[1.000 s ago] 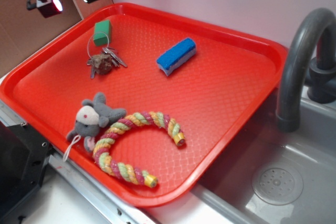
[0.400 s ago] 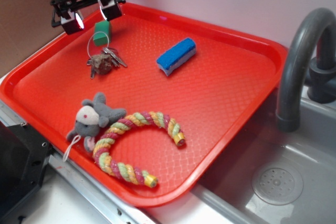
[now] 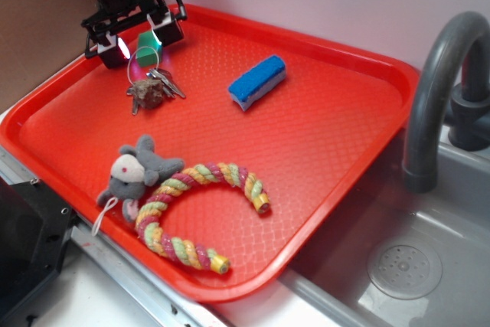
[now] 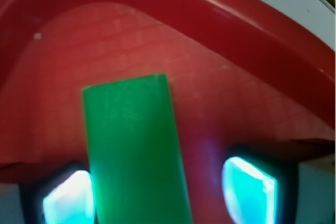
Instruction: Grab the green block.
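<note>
On the red plastic tray (image 3: 321, 135), the small matte green block (image 3: 149, 39) is being straddled by the black gripper (image 3: 142, 36), jaws spread for closing.

Toy kitchen setup: grey sink basin (image 3: 413, 258), curved faucet (image 3: 436, 89), red tray (image 3: 321, 143) alongside.

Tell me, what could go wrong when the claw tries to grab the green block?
1. The green block lies right by a ring with keys, so lifting it could drag the bunch along.
2. In the wrist view the block sits nearer one finger than the other. The open claw may nudge it sideways while closing.
3. The block lies near the tray's raised rim, so the claw might bump it.
</note>
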Motion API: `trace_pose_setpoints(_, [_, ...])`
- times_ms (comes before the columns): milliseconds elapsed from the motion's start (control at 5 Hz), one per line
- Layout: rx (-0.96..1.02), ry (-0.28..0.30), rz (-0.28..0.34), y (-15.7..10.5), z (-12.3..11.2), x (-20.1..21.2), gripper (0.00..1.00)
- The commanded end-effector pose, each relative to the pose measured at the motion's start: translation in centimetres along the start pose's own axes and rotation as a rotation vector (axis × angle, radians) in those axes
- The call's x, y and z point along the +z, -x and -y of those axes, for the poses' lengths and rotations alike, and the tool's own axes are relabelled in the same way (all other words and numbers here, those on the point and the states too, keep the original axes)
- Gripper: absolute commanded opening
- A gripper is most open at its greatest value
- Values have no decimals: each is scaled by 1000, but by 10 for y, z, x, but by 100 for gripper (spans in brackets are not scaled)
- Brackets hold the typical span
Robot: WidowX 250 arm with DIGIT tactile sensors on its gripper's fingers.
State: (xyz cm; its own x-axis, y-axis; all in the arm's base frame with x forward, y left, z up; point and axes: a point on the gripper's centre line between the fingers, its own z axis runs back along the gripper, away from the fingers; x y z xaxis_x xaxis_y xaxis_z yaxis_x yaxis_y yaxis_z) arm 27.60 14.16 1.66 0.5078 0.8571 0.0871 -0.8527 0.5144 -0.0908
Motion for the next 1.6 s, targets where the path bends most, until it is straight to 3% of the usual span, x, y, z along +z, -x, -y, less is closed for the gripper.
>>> trace_pose_setpoints(0, [-42,-44,-1,20,-6,-6,100])
trace_pose_setpoints(200, [-39,-54,-6,26,-8,-9,21])
trace_pose_setpoints(400, [-52,-87,25,32,-7,-8,0])
trace_pose_setpoints(800, [-87,-132,83,36,-2,8,0])
trace_pose_setpoints(1200, [-253,-97,55,54,11,83,0])
trace_pose_setpoints(1400, [-334,-50,47,80,16,135,0])
